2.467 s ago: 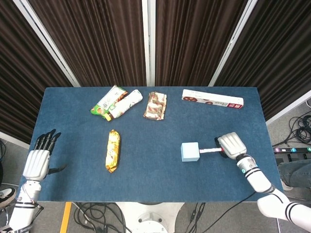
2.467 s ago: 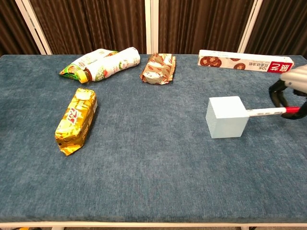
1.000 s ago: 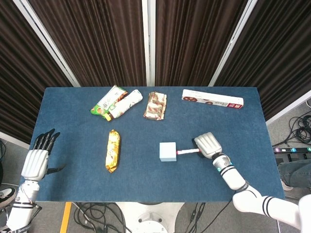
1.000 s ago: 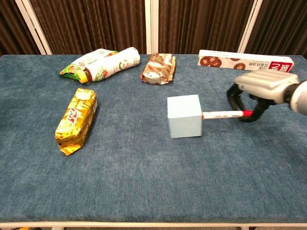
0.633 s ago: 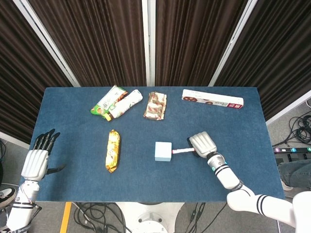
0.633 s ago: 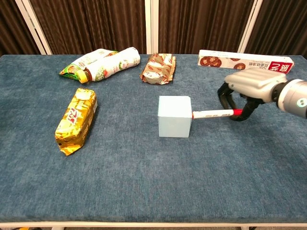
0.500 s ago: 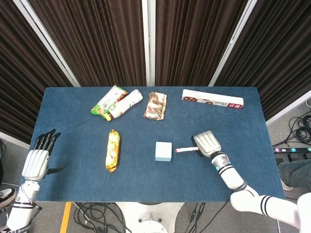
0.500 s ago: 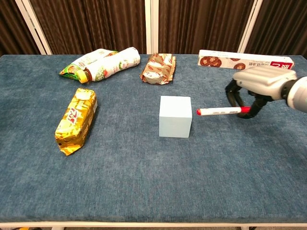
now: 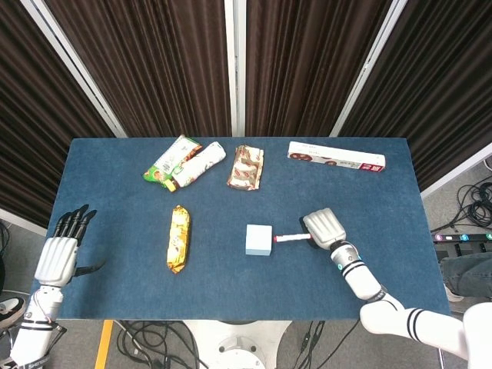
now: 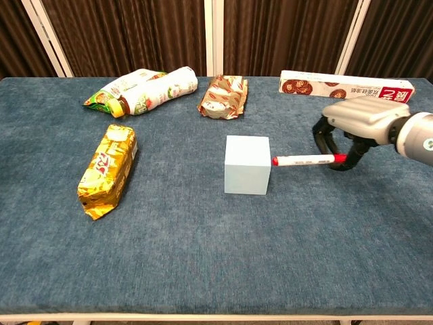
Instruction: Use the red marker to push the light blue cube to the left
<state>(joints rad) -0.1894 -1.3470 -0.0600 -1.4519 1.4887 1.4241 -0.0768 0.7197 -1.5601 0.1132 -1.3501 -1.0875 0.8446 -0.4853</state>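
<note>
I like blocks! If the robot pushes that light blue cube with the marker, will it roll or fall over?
Probably neither. The light blue cube sits flat on the table, so it should slide. The red marker points at its upper side, so tipping is possible.

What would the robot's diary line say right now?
right hand: holds red marker | marker tip: at light blue cube right face | left hand: idle, open
</note>
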